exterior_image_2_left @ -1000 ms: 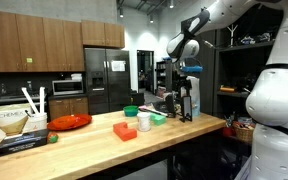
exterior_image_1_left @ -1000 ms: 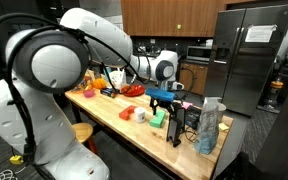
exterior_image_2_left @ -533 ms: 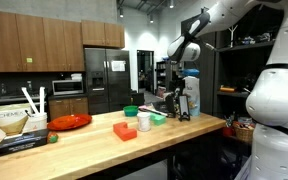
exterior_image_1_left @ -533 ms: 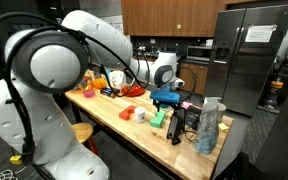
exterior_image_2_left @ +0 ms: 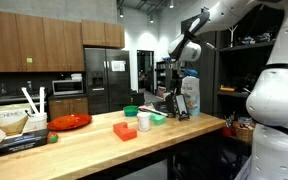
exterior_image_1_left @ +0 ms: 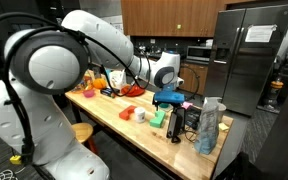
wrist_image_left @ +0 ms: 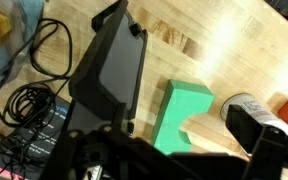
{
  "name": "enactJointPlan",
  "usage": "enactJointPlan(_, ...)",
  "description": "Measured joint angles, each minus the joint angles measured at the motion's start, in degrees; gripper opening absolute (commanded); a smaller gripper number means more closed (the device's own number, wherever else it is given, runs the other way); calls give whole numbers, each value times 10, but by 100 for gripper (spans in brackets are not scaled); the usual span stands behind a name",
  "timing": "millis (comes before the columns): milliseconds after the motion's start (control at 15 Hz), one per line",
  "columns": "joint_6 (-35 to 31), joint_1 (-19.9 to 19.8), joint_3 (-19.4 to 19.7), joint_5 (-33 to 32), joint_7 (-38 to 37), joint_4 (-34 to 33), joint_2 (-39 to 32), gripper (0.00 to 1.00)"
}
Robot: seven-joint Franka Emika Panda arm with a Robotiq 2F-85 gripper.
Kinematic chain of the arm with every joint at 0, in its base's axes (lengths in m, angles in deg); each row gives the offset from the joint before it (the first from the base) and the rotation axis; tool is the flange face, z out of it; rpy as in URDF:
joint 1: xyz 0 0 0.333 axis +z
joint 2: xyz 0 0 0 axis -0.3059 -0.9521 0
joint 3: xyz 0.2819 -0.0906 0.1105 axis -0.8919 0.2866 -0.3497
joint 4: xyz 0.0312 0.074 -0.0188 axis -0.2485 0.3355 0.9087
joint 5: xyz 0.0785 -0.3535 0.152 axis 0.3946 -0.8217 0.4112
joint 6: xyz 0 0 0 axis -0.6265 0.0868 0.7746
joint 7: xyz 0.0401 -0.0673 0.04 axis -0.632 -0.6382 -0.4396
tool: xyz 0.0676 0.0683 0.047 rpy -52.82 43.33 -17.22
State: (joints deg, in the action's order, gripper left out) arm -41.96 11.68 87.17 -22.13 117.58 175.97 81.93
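end effector [wrist_image_left: 174,152] spread wide, empty, above green block [wrist_image_left: 182,112]

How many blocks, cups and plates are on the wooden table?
Blocks: 2, a red block and a green block
Cups: 1, a white cup
Plates: 1, a red plate
Total: 4

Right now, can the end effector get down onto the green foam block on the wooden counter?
Probably yes. The green foam block lies uncovered below the open end effector. The upright black stand sits close on one side and the white cup on the other, so clearance looks tight.
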Motion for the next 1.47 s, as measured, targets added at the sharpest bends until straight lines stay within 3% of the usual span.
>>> enactJointPlan(600, -38, 1, 5, 42, 99, 16, -2, 100)
enactJointPlan(1467, 30, 0, 10, 40, 207, 19, -3, 100)
